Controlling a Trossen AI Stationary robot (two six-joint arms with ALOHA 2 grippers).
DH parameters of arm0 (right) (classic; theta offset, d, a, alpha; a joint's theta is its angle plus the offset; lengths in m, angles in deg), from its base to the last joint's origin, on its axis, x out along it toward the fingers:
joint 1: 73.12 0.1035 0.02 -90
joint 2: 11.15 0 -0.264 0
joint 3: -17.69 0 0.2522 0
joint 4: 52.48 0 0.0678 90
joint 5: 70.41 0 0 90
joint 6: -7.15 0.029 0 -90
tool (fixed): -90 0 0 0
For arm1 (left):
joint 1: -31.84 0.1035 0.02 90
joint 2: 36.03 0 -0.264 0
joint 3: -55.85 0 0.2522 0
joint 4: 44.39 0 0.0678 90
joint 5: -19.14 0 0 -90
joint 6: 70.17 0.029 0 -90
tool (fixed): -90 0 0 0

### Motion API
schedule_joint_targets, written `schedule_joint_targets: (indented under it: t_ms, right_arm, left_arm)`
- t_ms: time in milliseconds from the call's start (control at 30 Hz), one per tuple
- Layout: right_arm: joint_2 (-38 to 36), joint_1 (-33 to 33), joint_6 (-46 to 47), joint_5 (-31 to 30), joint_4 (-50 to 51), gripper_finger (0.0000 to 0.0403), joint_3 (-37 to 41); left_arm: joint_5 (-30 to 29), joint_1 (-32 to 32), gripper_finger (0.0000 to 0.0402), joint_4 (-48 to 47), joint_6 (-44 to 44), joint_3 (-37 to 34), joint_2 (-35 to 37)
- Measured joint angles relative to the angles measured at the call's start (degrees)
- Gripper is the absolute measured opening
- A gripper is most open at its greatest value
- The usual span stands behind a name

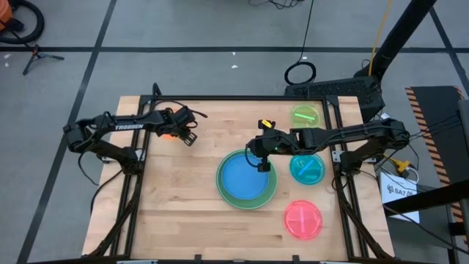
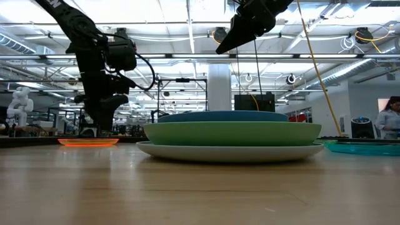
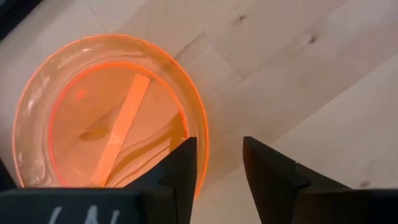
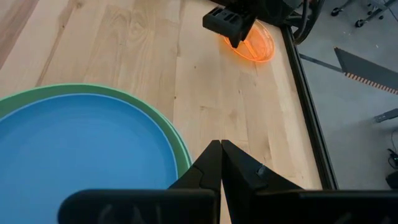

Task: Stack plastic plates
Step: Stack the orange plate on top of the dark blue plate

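Note:
A stack of plates (image 1: 245, 180) sits mid-table: a pale light blue one at the bottom (image 2: 231, 152), green (image 2: 231, 133) on it, blue (image 2: 222, 116) on top. My right gripper (image 1: 262, 166) (image 4: 221, 144) is shut and empty, high above the stack's far right rim (image 2: 220, 49). The small orange plate (image 1: 168, 135) (image 3: 106, 112) lies flat at the far left. My left gripper (image 1: 187, 136) (image 3: 219, 142) hovers open just above it (image 2: 94, 128), one finger over the plate, one outside its rim. Lime (image 1: 306, 115), teal (image 1: 306, 169) and pink (image 1: 303, 218) plates lie singly on the right. No rust-red plate shows.
The three small plates line the table's right side, with the teal one (image 2: 362, 147) close beside the stack. Bare wood (image 1: 176, 198) lies between the orange plate and the stack and along the near left. A black frame (image 1: 242, 97) borders the table.

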Motion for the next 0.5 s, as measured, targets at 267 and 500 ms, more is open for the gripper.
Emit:
schedule_joint_targets:
  t_ms: [267, 500]
  right_arm:
    - [0.00, 0.00, -0.02, 0.02, 0.26, 0.0002, 0.00]
    - [0.02, -0.02, -0.01, 0.00, 0.24, 0.0002, -0.02]
  left_arm:
    - [-1.60, 0.26, 0.0138, 3.68, 1.38, -0.04, -4.49]
    - [-2.82, 2.07, 0.0138, 3.93, 1.98, -0.04, -6.57]
